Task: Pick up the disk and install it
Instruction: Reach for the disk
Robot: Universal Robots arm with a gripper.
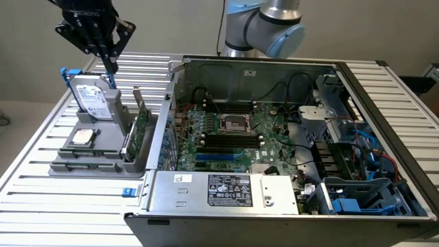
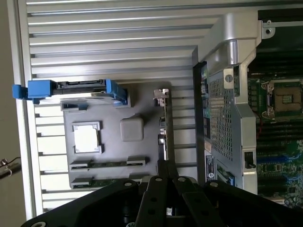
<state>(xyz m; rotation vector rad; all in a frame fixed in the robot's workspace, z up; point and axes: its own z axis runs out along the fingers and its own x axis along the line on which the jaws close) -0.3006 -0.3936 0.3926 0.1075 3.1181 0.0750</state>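
the disk (image 1: 92, 98) stands on edge in the grey holder (image 1: 103, 165) on the bench (image 1: 41, 200), long axis roughly upright. the gripper (image 1: 111, 69) hangs just above its upper corner toward the exterior view's right, fingers (image 1: 108, 59) pressed together, holding nothing.

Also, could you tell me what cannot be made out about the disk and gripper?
Exterior view: disk label print too small; grey holder hides its lower part.
Wrist view: disk edge-on, label face hidden.
Exterior view: top edge cuts off the gripper.
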